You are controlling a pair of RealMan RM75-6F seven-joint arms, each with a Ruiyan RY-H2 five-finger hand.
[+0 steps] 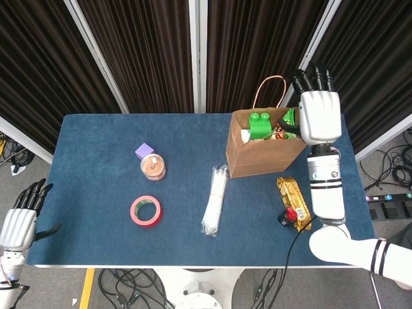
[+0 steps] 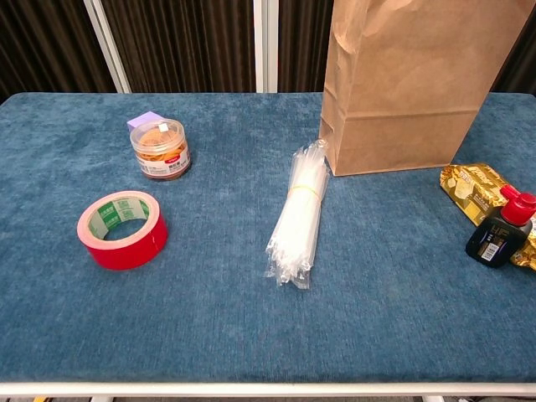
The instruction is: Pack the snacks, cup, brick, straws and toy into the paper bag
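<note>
Both hands have white backs and black fingers: the right hand tops a white forearm with black bands; the left hand matches it.

Your chest view cuts off the top of the paper bag, so you cannot see its mouth or contents there, and neither hand shows in it. From the head view the green brick and a few scraps of colour show at the bag's opening, but whatever lies deeper is hidden. The gold snack packet runs off the chest view's right edge, partly under the small black bottle.
</note>
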